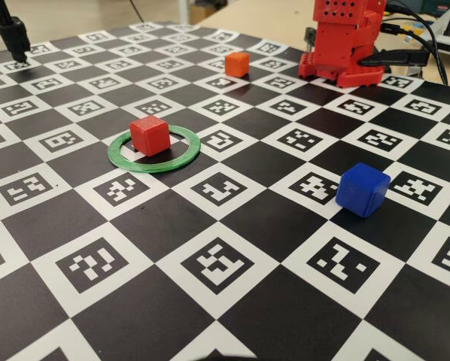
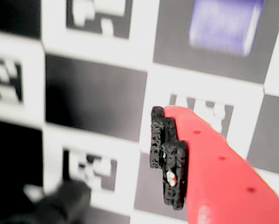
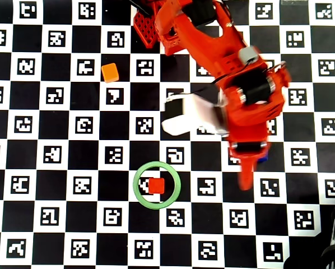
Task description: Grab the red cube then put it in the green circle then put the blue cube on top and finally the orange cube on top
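Already the red cube (image 1: 150,134) sits inside the green circle (image 1: 154,148), resting on the tabletop (image 1: 232,308) within the ring's open centre, a little toward its far side in the fixed view. The overhead view shows the same: the red cube (image 3: 156,185) enclosed by the green circle (image 3: 157,185), around the middle of the checkered tabletop.

The orange cube (image 1: 237,64) stands alone toward the far edge, near the arm's red base (image 1: 342,45) but apart from it. The blue cube (image 1: 363,189) rests toward the right edge in the fixed view, well apart from the ring; overhead only a sliver of it (image 3: 262,159) peeks out beside the arm (image 3: 235,73), which reaches over it.

From the wrist view, the gripper (image 2: 125,186) hangs above the tabletop with its jaws parted, a red finger (image 2: 214,168) with a black pad on one side and a blurred dark finger at lower left, holding nothing. The blue cube (image 2: 226,23) appears blurred at the top of that view, ahead of the fingers.
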You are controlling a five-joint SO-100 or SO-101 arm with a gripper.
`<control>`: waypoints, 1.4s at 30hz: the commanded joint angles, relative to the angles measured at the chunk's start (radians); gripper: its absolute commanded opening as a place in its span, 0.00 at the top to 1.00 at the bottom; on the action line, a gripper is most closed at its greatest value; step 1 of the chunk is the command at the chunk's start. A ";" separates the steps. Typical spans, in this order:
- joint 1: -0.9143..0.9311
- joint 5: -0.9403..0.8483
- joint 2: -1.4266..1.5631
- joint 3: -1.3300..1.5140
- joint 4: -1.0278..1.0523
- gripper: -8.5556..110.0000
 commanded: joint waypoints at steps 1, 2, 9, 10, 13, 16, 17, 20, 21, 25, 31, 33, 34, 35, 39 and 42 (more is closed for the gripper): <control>-0.058 0.026 -0.032 -0.153 0.051 0.59; -0.072 0.038 -0.052 -0.175 0.048 0.59; -0.175 0.160 -0.123 -0.178 0.028 0.52; -0.186 0.193 -0.129 -0.178 0.028 0.51; -0.204 0.291 -0.143 -0.183 0.017 0.51; -0.202 0.356 -0.176 -0.186 0.008 0.53; -0.198 0.370 -0.190 -0.186 0.006 0.53; -0.176 0.414 -0.229 -0.155 0.002 0.53; -0.169 0.423 -0.233 -0.129 -0.005 0.53; -0.155 0.425 -0.241 -0.041 -0.032 0.52; -0.149 0.371 -0.206 0.104 -0.130 0.51; -0.147 0.354 -0.199 0.147 -0.158 0.51; -0.146 0.348 -0.195 0.169 -0.173 0.51; -0.146 0.342 -0.192 0.189 -0.187 0.51; -0.141 0.334 -0.187 0.249 -0.232 0.51; -0.138 0.324 -0.183 0.299 -0.279 0.51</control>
